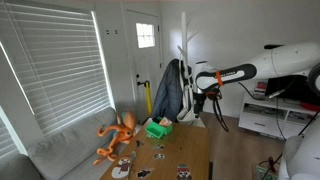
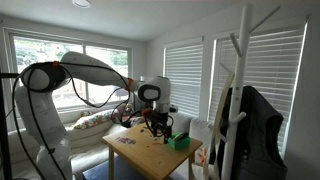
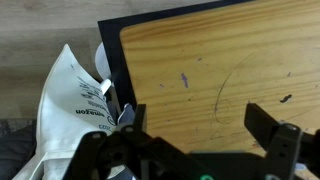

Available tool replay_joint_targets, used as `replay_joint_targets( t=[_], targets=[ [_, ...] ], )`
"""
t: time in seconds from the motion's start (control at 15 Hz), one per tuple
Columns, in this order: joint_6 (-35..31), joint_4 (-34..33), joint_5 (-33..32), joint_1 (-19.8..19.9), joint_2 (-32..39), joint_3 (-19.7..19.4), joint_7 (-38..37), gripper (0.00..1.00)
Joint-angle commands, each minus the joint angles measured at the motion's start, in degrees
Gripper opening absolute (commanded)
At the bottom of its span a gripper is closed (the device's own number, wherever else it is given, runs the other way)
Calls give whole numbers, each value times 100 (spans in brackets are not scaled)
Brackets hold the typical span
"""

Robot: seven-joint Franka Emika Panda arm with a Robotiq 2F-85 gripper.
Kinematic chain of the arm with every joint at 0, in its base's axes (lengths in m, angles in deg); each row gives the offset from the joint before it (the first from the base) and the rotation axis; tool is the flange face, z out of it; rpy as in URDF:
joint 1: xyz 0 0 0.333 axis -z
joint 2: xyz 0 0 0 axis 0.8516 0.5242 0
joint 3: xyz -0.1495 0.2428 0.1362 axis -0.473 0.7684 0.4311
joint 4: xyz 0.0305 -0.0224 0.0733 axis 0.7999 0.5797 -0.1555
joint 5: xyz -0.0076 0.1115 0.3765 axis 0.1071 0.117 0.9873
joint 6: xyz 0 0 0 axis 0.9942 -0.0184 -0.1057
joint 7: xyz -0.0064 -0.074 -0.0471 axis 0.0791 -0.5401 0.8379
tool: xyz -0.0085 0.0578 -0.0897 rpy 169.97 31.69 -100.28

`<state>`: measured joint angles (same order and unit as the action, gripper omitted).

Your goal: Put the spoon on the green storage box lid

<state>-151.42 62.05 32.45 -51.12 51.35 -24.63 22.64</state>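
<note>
The tool [image 3: 195, 125] is observed spread wide with nothing held, raised over the wooden table [image 3: 200, 60] near a white plastic bag [image 3: 70, 100], while the green storage box lid [image 1: 157, 127] is found on the table just beside an orange toy [image 1: 118, 135].

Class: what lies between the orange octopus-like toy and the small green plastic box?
In an exterior view, only a narrow bare strip of wooden table separates the orange octopus-like toy from the bright green rectangular plastic box.

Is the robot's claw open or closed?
Open. In the wrist view the gripper has its two fingers far apart, with only the bare wooden table showing between them.
</note>
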Motion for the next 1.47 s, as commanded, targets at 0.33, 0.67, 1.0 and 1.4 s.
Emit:
replay_joint_targets(
  t=[0.33,0.67,1.0,1.4],
  targets=[
    [19,-362,83,-73,342,302,-394,100],
    [-98,-1303,86,-626,1130,1101,-923,100],
    [146,-2621,37,-1074,2303,1684,-1239,100],
    [348,-2995,33,-1197,2693,1904,-888,100]
  ],
)
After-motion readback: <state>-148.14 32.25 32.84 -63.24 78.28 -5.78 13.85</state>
